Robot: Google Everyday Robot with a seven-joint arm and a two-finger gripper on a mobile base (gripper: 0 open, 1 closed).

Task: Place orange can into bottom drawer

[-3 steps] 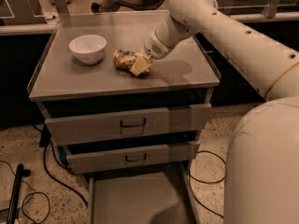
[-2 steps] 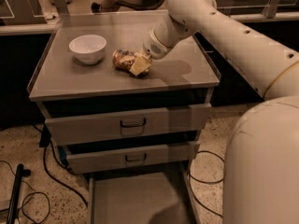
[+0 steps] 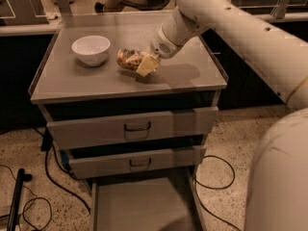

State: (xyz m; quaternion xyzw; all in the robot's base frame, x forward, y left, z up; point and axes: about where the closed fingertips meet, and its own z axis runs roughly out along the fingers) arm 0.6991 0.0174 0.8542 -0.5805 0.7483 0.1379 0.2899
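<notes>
Early stage. Can (image 3: pixel 128 58) is held just above the cabinet top (image 3: pixel 72 83), just right of the bowl (image 3: pixel 91 49). Gripper (image 3: pixel 147 65) is at the can's right end, grasping it. Bottom drawer (image 3: pixel 144 203) is pulled open, can not in it. Left to do: carry down, release in drawer.

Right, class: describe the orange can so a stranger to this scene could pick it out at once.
Find the grey cabinet and look at its flat top. Right of the white bowl, the gripper is at a small object. That is the orange can: shiny orange-gold and dented, unlike the plain white bowl.
</notes>
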